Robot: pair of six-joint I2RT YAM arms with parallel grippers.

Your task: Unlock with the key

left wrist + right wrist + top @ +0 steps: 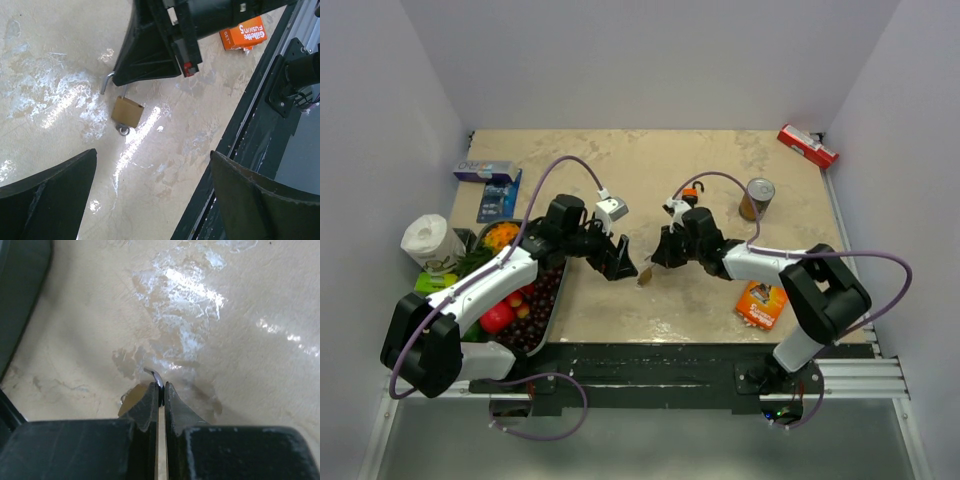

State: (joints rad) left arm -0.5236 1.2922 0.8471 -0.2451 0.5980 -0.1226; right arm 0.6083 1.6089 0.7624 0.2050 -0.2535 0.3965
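A small brass padlock (645, 275) hangs from my right gripper (658, 258), just above the table. In the right wrist view the right gripper (161, 387) is shut on its silver shackle (154, 376), and the brass body (129, 401) peeks out beside the left finger. In the left wrist view the padlock (127, 111) hangs under the right gripper. One shackle end (105, 83) stands free of the body, and a small metal ring (123, 131) sits at its bottom. My left gripper (620, 265) is open and empty (155, 195), close to the padlock's left. The black-headed key is not in view.
An orange padlock (690, 190) with a black shackle lies behind the right gripper. A can (756, 198) and a red box (807, 146) stand at back right, and an orange box at front right. A fruit tray (548, 318) is at left. The black front rail (240, 145) is close.
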